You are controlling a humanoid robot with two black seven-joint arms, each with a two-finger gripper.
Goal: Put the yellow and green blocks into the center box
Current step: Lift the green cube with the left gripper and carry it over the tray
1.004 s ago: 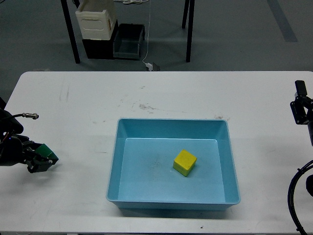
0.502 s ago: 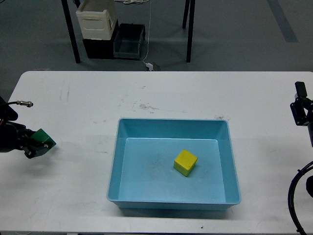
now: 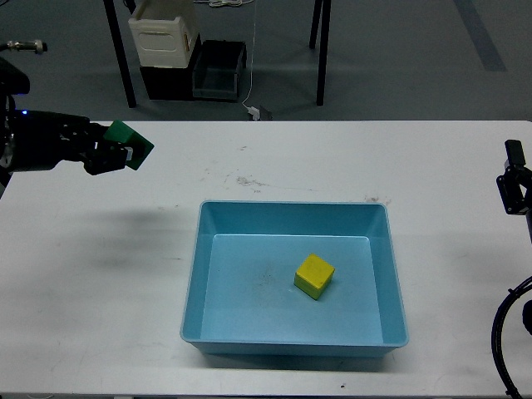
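A yellow block lies inside the light blue box in the middle of the white table. My left gripper is shut on a green block and holds it high above the table, up and to the left of the box. A shadow lies on the table under it. My right arm shows only as dark parts at the right edge; its gripper's fingers are in view.
The white table has scuff marks behind the box. Beyond its far edge stand black table legs, a cream crate and a dark bin on the floor.
My left gripper has risen from low at the table's left side and moved up and right toward the box, carrying the green block. The yellow block and the box have not moved.
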